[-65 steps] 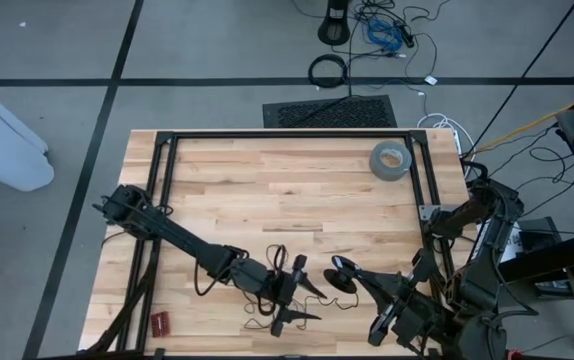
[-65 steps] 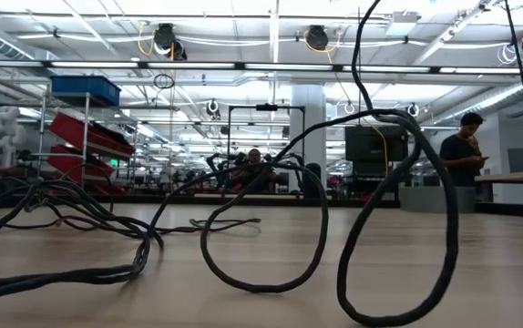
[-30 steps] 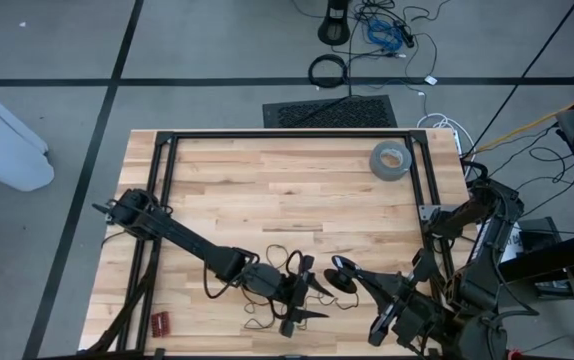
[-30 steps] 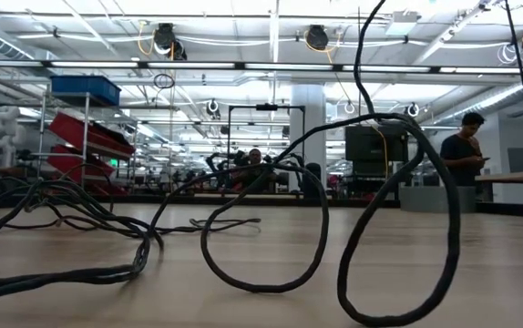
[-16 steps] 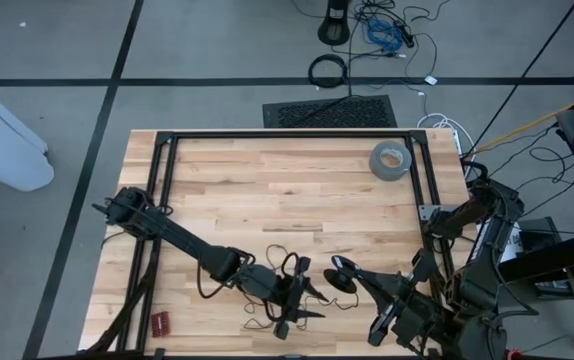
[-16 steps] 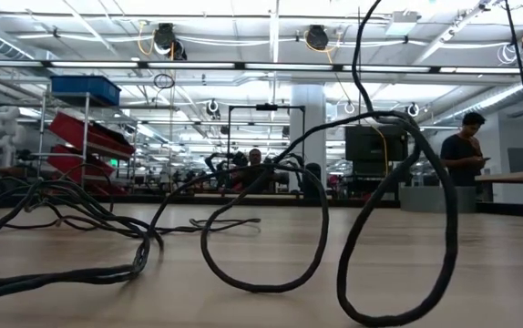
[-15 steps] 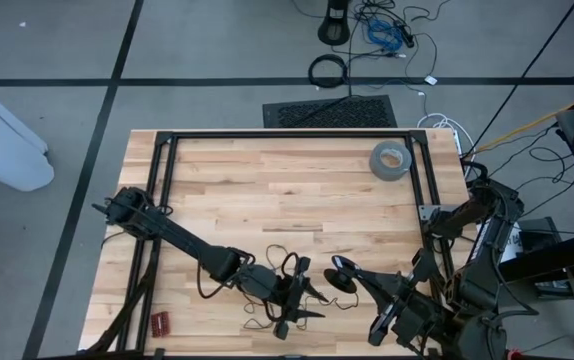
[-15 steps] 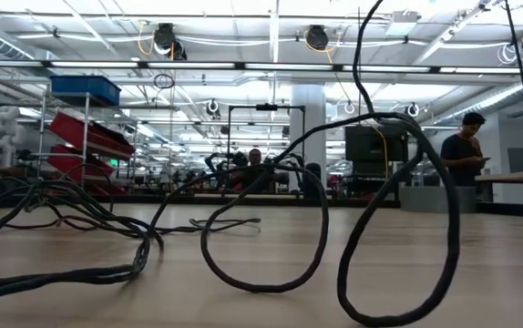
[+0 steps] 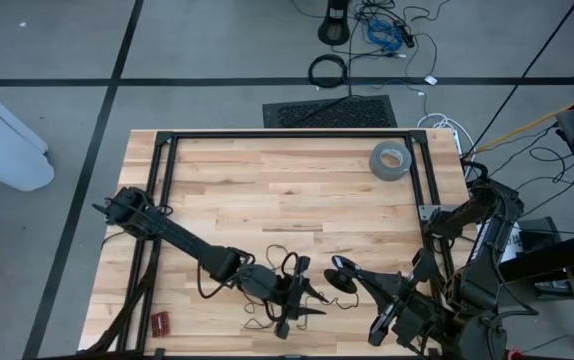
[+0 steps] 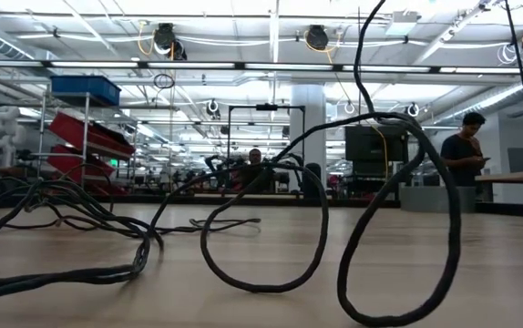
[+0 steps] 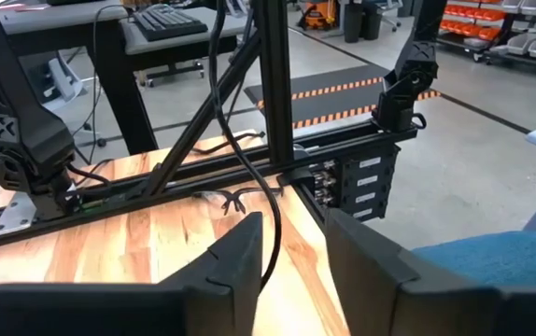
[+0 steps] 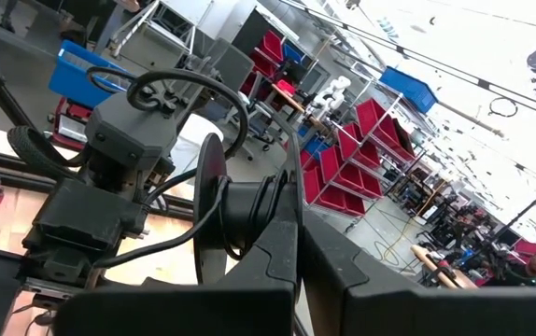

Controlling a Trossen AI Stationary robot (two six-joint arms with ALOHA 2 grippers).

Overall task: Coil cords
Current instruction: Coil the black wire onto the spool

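The left gripper (image 9: 301, 294), well above the table toward its near edge, has narrowed its jaws since a second ago, and the cord (image 11: 270, 245) runs up between its fingers (image 11: 240, 257) with a gap showing, so I judge it is closing for a grip but not yet clamped. The right gripper (image 9: 339, 272) waits just beside it, fingers pressed together. From above the thin cord (image 9: 275, 253) is hard to trace near the gripper, and its bluish-green spot cannot be made out.

Grey taped floor (image 9: 217, 50), red shelving (image 10: 93, 141), ceiling lights.
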